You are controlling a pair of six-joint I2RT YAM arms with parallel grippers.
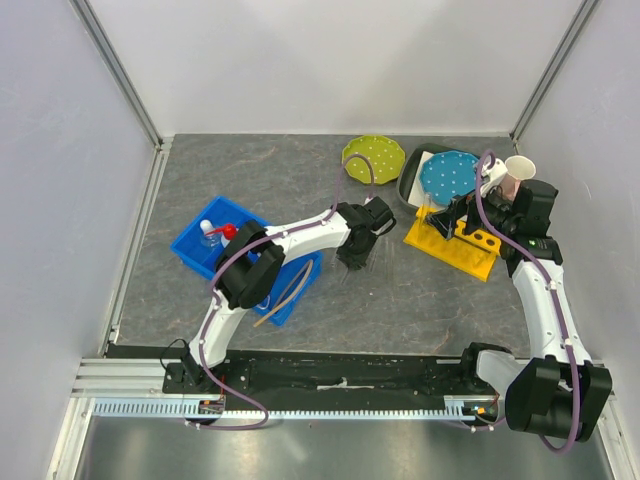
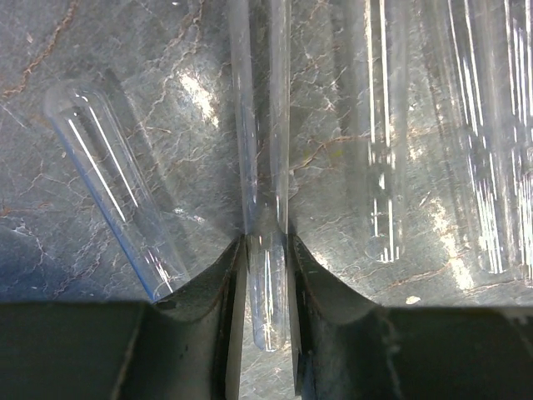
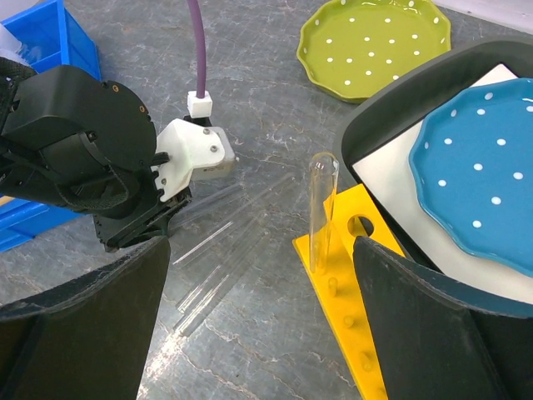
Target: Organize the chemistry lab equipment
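Note:
Several thin clear glass tubes (image 3: 216, 258) lie on the grey table. My left gripper (image 2: 265, 250) is down over them, shut on one glass tube (image 2: 260, 125) that runs straight between its fingers; more tubes (image 2: 108, 183) lie on either side. From above, the left gripper (image 1: 355, 255) is at the table's centre. My right gripper (image 3: 258, 333) hangs wide open and empty above the yellow rack (image 3: 350, 308), where one tube (image 3: 321, 208) stands upright. The squeeze bottle (image 1: 229, 232), small flask (image 1: 207, 230) and tan rubber tube (image 1: 285, 295) rest in the blue bin (image 1: 200, 258).
A green dotted plate (image 1: 373, 157) lies at the back. The blue dotted plate (image 1: 450, 177) sits on a black tray (image 1: 408, 185) just behind the rack. A pink cup (image 1: 518, 170) stands by the right arm. Frame rails border the table.

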